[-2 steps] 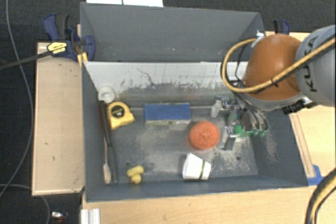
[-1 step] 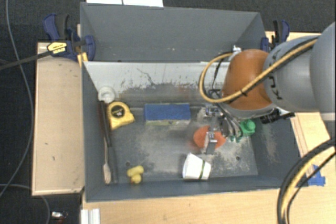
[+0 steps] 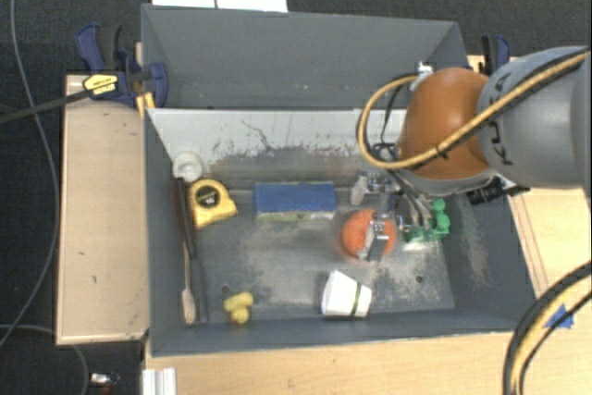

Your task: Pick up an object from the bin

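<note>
Here, downward view into the grey metal bin (image 3: 296, 60) during a pick. Contents spread loosely over the floor rather than heaped, hence each open to approach from above: orange ball (image 3: 354, 236) right of centre; green plastic piece (image 3: 438, 219) near it towards the right wall; blue rectangular block (image 3: 294, 199) by the back wall; yellow tape measure (image 3: 211, 203) and small white cap (image 3: 189, 166) in the back left corner; long thin tool (image 3: 187, 254) along the left wall; small yellow toy (image 3: 239, 307) and tipped white cup (image 3: 345, 295) near the front. Arm (image 3: 546, 134) entering from the right, orange wrist cover (image 3: 444, 125) above the bin's right half, wrist pointed steeply down. Gripper (image 3: 379, 234) low over the floor, at the right flank of the orange ball and overlapping it. Width of opening not readable from this angle; hold on anything likewise impossible to tell. Probable target, judging by position: the orange ball, apparently not yet raised.
</note>
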You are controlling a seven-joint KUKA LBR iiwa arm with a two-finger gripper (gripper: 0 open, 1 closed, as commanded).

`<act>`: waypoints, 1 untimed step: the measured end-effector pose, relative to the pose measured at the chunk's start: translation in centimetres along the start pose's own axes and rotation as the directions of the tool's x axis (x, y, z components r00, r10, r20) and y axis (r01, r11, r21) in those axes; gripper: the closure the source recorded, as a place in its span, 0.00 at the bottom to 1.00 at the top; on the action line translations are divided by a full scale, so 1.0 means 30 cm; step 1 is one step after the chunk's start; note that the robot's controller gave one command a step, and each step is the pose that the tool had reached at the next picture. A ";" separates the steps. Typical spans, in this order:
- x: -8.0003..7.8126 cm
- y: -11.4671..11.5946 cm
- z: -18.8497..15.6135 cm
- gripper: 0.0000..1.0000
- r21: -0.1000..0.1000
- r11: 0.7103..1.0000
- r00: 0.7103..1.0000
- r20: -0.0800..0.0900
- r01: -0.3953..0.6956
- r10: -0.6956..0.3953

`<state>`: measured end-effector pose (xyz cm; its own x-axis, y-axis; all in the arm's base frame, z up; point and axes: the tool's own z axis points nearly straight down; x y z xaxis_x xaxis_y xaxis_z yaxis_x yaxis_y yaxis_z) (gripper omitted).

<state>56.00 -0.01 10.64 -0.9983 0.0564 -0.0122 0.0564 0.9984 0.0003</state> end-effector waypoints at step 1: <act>0.005 -0.008 0.098 0.00 -0.001 1.000 1.000 -0.005 -0.007 0.007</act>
<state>55.88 -0.25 7.70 -0.9980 0.0632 -0.0067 0.0632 0.9980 0.0012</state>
